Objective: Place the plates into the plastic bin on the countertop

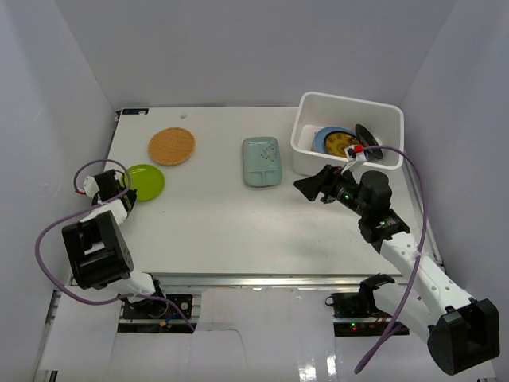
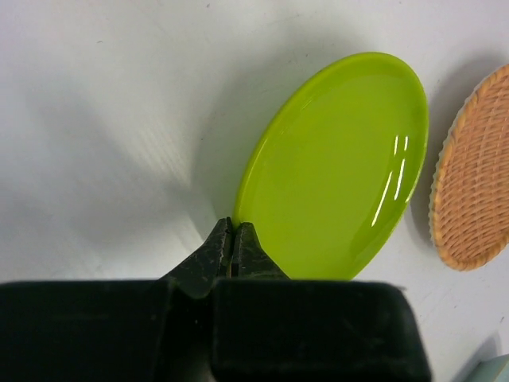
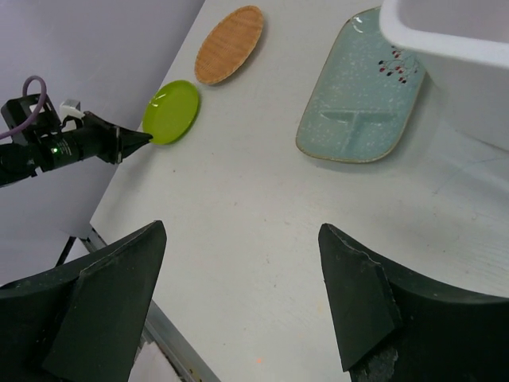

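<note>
Nearest the bases, the left hand (image 2: 231, 239) sits low on the tabletop (image 1: 215, 231) with its fingers pressed together at the near rim of the lime green plate (image 2: 334, 167). Whether the rim is actually nipped between them cannot be told. The plate lies flat at the left side, well apart from the bin. The right hand (image 3: 238, 310) hovers over the right half of the tabletop with its fingers spread wide and nothing between them, near the bin's near wall. Beyond it lies the pale teal rectangular plate (image 1: 262, 161), just beside the bin, and farther left lies the orange-brown plate (image 1: 172, 146), near the green one. At the far right stands the plastic bin (image 1: 350, 99), already holding a blue plate (image 1: 320, 139) and a black plate (image 1: 371, 140) leaning on its wall. Judgement: the task is partly done and three plates are outstanding. The step in hand is pickup of the green plate. The next move calls for a confirmed hold on its rim before lifting, then carriage across to the bin.
</note>
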